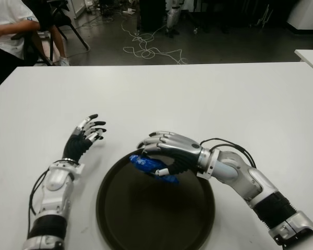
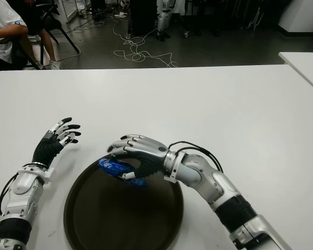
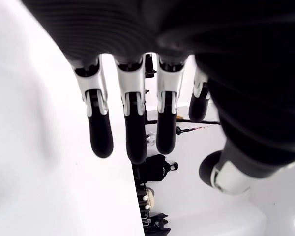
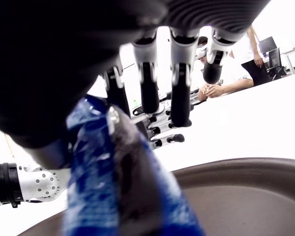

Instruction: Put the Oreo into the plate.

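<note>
Over the far rim of the dark round plate [image 1: 120,219], the right hand [image 1: 169,151] hovers palm-down, its arm reaching in from the right side of the white table [image 1: 208,99]. Blue Oreo packet [image 1: 152,167] sits under the palm, pinched between the thumb below and the curled fingers [image 1: 159,139] above; one end pokes out toward the left hand's side, the other toward the plate's middle. Right wrist view confirms it: the packet is pressed against the palm, three fingers arching past it, the plate's brown surface directly beneath. Cannot tell whether the packet touches the plate; it appears to be held just above the rim area.

Left hand [image 1: 86,135] shows to the left of the plate, just beyond its rim, above the bare tabletop. Fingers are spread and relaxed, holding nothing; the left wrist view shows four black-tipped fingers hanging apart with white table behind them. Whether the hand touches the table is unclear.

Black cable [image 1: 224,143] loops off the right wrist.

Beyond the table's far edge: dark floor with a tangle of white cords [image 1: 146,49]. At the far left corner, a person in a white shirt [image 1: 8,23] sits on a chair. A second white table's corner [image 1: 310,57] shows at the far right.
</note>
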Motion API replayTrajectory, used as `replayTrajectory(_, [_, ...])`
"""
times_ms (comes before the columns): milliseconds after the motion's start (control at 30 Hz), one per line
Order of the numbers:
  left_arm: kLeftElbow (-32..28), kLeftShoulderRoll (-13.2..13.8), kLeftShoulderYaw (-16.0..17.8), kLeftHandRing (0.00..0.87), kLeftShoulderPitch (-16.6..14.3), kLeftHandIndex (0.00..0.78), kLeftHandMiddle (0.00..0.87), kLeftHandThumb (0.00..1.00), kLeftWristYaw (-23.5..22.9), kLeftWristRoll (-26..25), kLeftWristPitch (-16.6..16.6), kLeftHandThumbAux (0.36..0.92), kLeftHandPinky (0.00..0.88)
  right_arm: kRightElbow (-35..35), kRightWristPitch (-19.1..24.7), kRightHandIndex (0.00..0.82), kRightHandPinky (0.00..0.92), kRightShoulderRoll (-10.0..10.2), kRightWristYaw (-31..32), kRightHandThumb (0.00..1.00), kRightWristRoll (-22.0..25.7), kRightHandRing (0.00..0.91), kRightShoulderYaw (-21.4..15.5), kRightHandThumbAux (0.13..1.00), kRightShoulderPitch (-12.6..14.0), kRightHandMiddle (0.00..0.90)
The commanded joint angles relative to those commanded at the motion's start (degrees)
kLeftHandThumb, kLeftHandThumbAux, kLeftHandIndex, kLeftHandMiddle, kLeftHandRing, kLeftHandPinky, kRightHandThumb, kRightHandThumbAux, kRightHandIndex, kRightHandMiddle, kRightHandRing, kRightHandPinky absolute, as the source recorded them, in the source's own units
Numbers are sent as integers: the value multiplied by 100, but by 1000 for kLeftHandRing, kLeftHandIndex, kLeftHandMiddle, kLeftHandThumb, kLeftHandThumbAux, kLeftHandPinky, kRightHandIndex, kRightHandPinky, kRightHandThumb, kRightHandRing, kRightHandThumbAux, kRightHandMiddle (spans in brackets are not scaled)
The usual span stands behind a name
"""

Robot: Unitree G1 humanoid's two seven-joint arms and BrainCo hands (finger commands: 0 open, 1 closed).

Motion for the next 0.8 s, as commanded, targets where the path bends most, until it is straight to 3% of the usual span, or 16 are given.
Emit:
replayTrajectory(333, [63,-1,11,293,-29,156,280,144,4,8,1,657,331,27,28,0,0,-15,-130,0,-101,0,19,462,-29,0])
replayTrajectory(800, [29,3,9,318,-22,155,293,164,23,17,-1,679,373,133,38,0,0,-11,-314,0,-240,0,17,469,-67,0])
